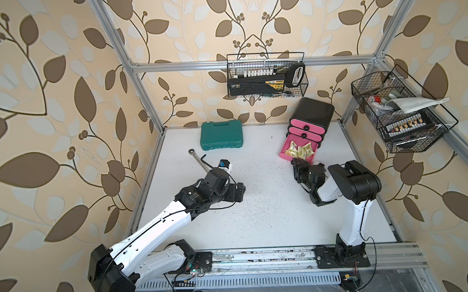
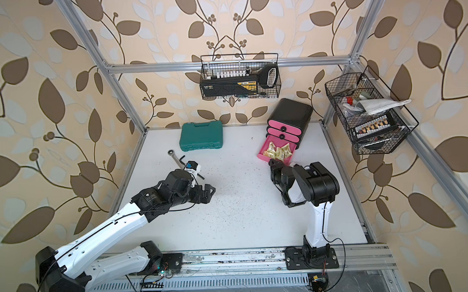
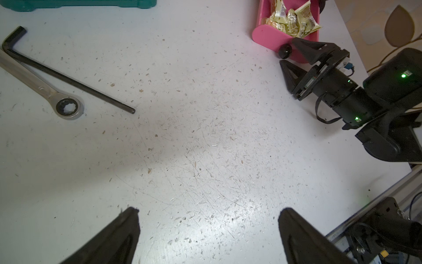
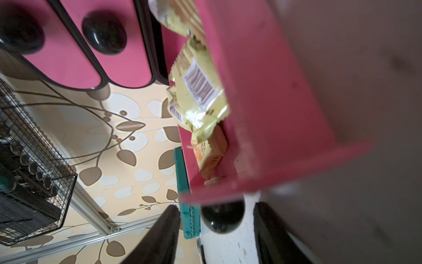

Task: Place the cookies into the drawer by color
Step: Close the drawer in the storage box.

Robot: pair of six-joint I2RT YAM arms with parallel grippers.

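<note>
The drawer cabinet (image 1: 315, 112) (image 2: 293, 111) is black with pink fronts and stands at the back right. Its two upper drawers are shut; the bottom drawer (image 1: 284, 150) (image 3: 267, 36) is pulled out. Several yellow-green cookies (image 1: 301, 150) (image 2: 278, 151) (image 3: 292, 20) (image 4: 198, 91) lie inside it. My right gripper (image 1: 300, 163) (image 2: 275, 165) (image 4: 215, 205) is open at that drawer's front, a finger on each side of the round black knob (image 4: 222, 219) (image 3: 285, 50), with gaps to it. My left gripper (image 1: 240, 192) (image 3: 208, 209) hangs wide open over bare table, holding nothing.
A silver wrench (image 3: 66, 107) and a black hex key (image 3: 68, 80) lie at the table's left. Behind them sits a green tool case (image 1: 221, 135). Wire baskets hang on the back wall (image 1: 266, 77) and the right wall (image 1: 399, 112).
</note>
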